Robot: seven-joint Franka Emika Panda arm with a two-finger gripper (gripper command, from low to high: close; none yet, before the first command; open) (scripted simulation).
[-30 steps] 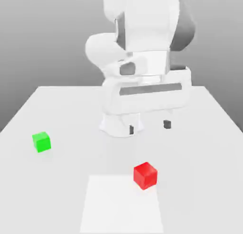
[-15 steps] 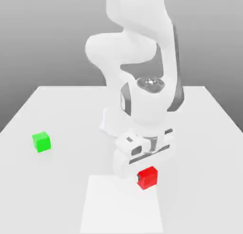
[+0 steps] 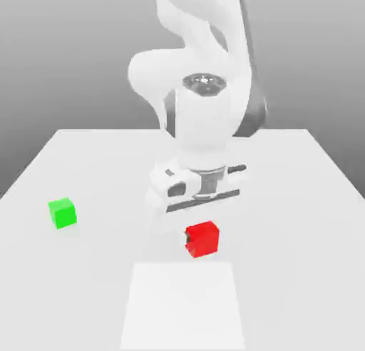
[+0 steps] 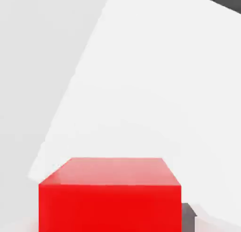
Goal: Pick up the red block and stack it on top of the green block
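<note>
Red block hangs under the gripper, whose fingers are mostly hidden behind the hand and the cube; we read them as clamped narrowly on it, held just above the worktop. From the hand view we see its top face close up and one dark fingertip. Green block sits well apart toward the exterior view's left.
</note>
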